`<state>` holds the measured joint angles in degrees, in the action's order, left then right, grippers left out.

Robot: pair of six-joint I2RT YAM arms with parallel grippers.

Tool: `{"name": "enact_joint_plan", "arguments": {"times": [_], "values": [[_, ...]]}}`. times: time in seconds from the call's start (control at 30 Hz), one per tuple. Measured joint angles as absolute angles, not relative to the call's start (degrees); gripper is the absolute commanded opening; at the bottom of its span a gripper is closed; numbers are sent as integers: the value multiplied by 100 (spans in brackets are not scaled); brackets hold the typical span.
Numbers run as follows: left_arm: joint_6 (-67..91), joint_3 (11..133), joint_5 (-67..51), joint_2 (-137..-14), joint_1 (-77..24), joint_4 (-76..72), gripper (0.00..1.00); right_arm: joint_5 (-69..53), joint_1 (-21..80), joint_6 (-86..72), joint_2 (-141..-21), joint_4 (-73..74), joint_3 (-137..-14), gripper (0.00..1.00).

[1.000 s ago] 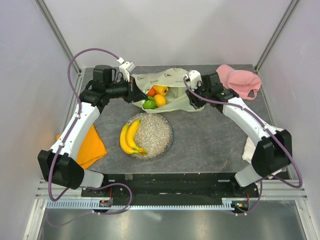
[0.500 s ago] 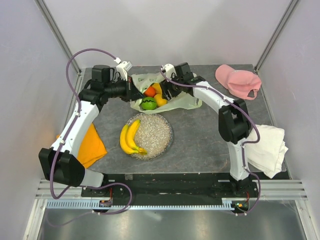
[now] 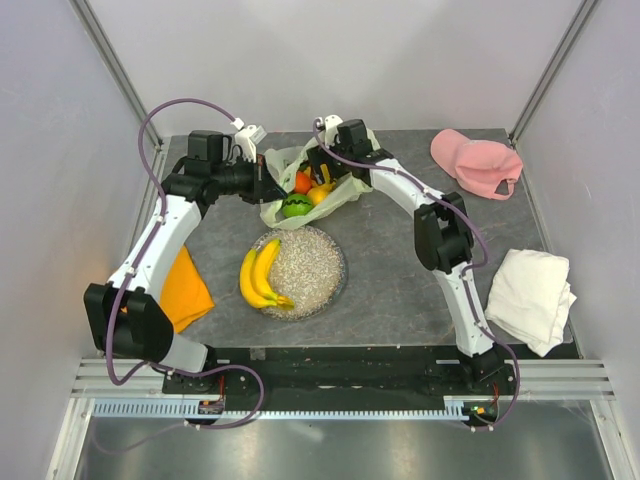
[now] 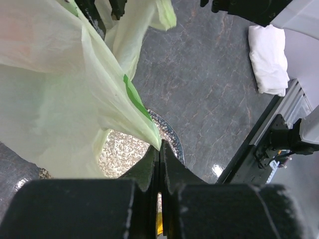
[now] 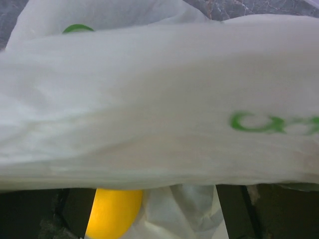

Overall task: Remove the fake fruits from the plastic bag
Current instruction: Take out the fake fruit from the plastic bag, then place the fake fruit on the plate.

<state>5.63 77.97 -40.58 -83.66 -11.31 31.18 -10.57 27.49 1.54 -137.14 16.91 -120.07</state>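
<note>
A: Start at the near edge. What has come out?

B: Only the banana bunch (image 3: 258, 277), lying across the left rim of the speckled plate (image 3: 312, 262). The plate sits just in front of the bag's mouth, so I take it as the landing spot, which gives each fruit a short carry. An orange cloth (image 3: 185, 290) on the left and a white folded cloth (image 3: 530, 298) on the right lie off to the sides, well apart from the work.

A: And the bag itself?

B: The plastic bag (image 4: 55, 109) lies just beyond the plate with its opening turned towards it. The left gripper (image 4: 158, 152) has its jaws pressed together on a fold of the rim, lifted off the table, which seems meant to hold the mouth agape.

A: So the other arm does the picking?

B: Likely. The right gripper (image 3: 318, 170) reaches into the opening from the far side. In its wrist view the fingers stand wide apart and grasp nothing, film is draped across, and a yellow fruit (image 5: 114, 211) sits low between them, so I judge that one the target.

A: What else is inside?

B: A green round fruit (image 3: 296, 207) at the lip nearest the plate and an orange-red fruit (image 3: 303, 182) behind it.

A: Farther back?

B: Only a pink cap (image 3: 478, 163) in the far right corner, which plays no part.
</note>
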Motion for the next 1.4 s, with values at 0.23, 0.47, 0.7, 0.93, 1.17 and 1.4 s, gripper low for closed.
{"name": "enact_joint_plan", "arguments": {"times": [0.23,0.47,0.7,0.93,1.17,1.4], "values": [[473,7806,-4051,-8385,-1125,3131,2,-891,2751,169,-14398,1651,-12466,95],[462,7881,-4045,-8451,-1122,3166,2,-845,2729,252,-14724,1702,-12805,52],[464,7896,-3992,-8451,-1120,3162,2,-1194,2622,211,-14108,1752,-12064,42],[471,8020,-3911,-8611,-1094,3081,2,-1540,2565,154,-11708,1780,-10200,42],[528,8099,-3909,-8689,-1094,2969,2,-2370,2596,436,-9557,1785,-8700,42],[554,8106,-3898,-8689,-1094,2945,2,-2875,3135,1393,-9118,2250,-7314,42]]}}
